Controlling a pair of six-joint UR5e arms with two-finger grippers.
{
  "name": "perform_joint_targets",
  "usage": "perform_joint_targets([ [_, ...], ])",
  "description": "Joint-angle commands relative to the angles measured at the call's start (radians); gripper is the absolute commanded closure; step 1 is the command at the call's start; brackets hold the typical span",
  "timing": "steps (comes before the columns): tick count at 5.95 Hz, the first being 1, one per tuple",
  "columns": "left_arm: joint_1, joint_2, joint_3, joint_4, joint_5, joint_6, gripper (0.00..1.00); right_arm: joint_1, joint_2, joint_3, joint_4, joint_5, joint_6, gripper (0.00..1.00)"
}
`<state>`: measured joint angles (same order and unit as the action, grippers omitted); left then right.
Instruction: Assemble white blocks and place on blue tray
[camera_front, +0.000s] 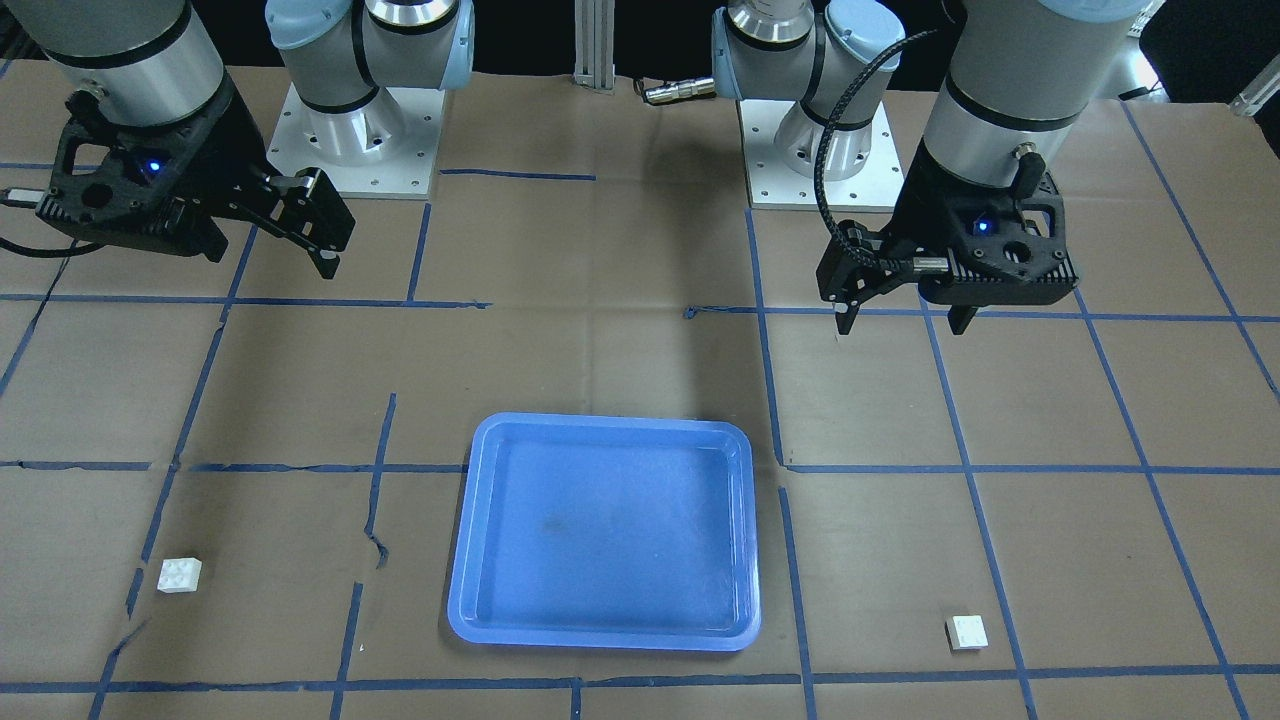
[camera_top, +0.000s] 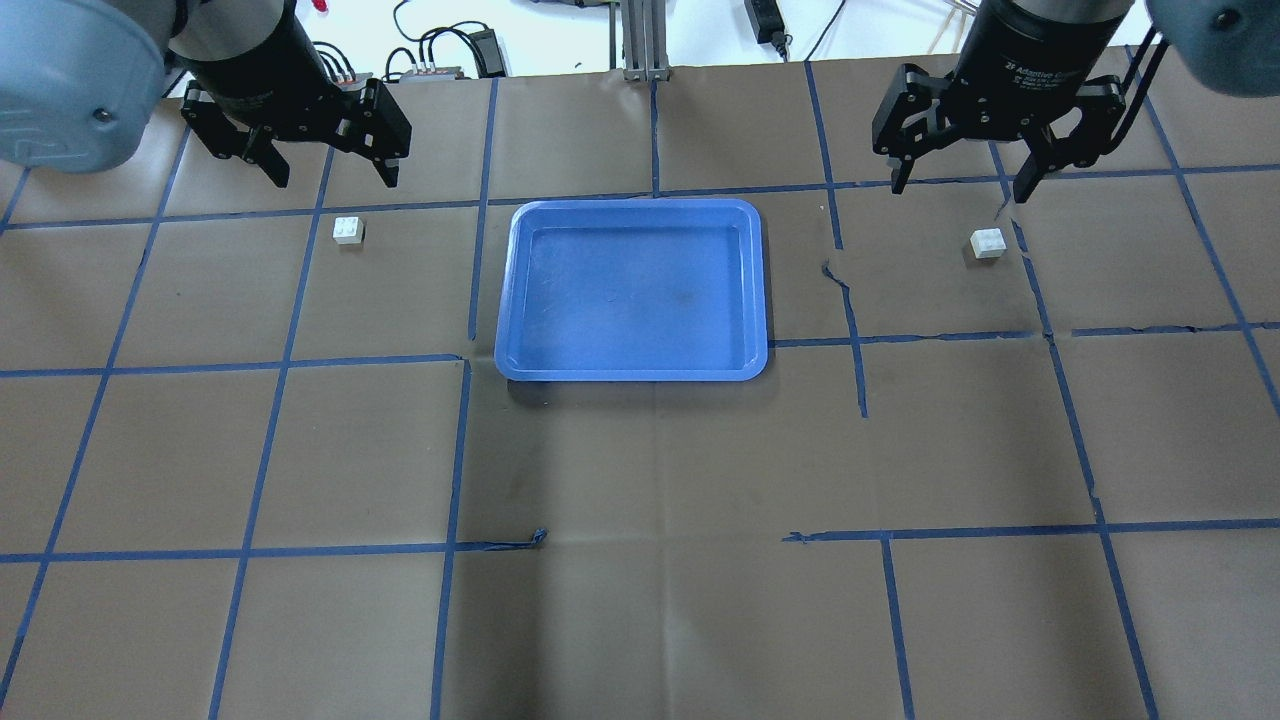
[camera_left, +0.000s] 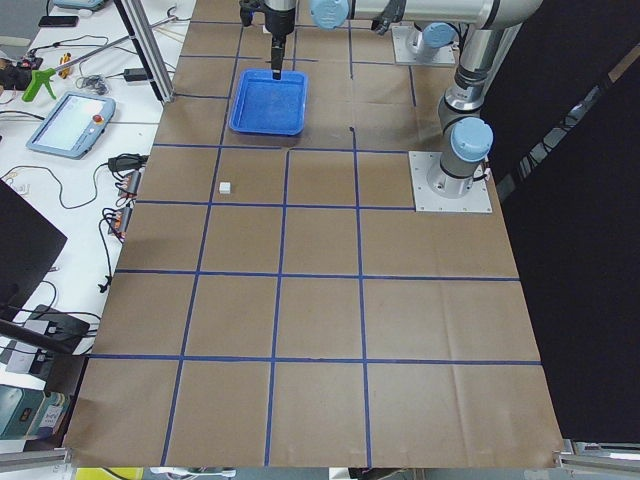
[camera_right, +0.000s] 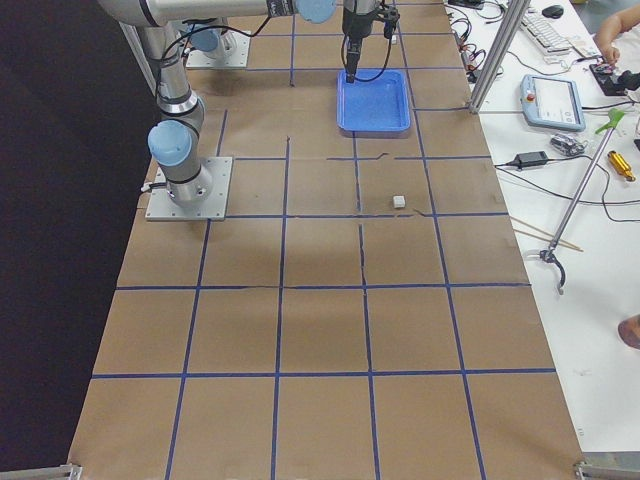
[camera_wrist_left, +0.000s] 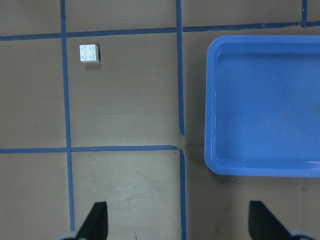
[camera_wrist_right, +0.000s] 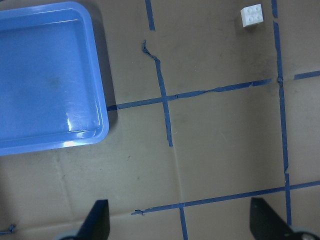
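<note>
The blue tray (camera_top: 632, 290) lies empty mid-table; it also shows in the front view (camera_front: 600, 520). One white block (camera_top: 348, 229) sits left of the tray, studs up, and my left gripper (camera_top: 332, 182) hovers open just short of it and above the table. In the left wrist view the block (camera_wrist_left: 89, 53) is at upper left and the tray (camera_wrist_left: 265, 105) at right. The other white block (camera_top: 987, 243) sits right of the tray, and my right gripper (camera_top: 958, 190) hovers open near it. In the right wrist view that block (camera_wrist_right: 251, 16) is at top right.
The table is covered in brown paper with a blue tape grid and some tears (camera_top: 845, 290). The arm bases (camera_front: 355, 140) stand at the robot's edge. A bench with a teach pendant (camera_left: 70, 122) and cables runs along the far side.
</note>
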<state>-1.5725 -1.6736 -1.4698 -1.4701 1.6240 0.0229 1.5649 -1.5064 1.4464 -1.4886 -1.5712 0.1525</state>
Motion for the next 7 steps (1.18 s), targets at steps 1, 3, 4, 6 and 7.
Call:
perform_joint_targets([
  [1,-0.003,0.000,-0.001,-0.003,0.000,-0.001,0.01,0.000,0.000,0.000,0.001,0.000,0.002,0.00],
  [3,-0.001,0.023,-0.012,-0.003,-0.001,-0.001,0.01,0.003,-0.005,0.002,0.011,0.000,0.009,0.00],
  [4,0.012,0.032,-0.012,-0.019,0.041,0.000,0.01,0.003,-0.006,0.002,0.008,-0.001,0.013,0.00],
  [6,0.051,-0.068,0.014,0.005,0.056,0.008,0.02,-0.002,-0.009,-0.010,0.001,0.003,-0.115,0.00],
  [7,0.099,-0.157,0.029,0.078,0.045,0.008,0.01,-0.003,-0.009,-0.003,-0.001,0.003,-0.359,0.00],
])
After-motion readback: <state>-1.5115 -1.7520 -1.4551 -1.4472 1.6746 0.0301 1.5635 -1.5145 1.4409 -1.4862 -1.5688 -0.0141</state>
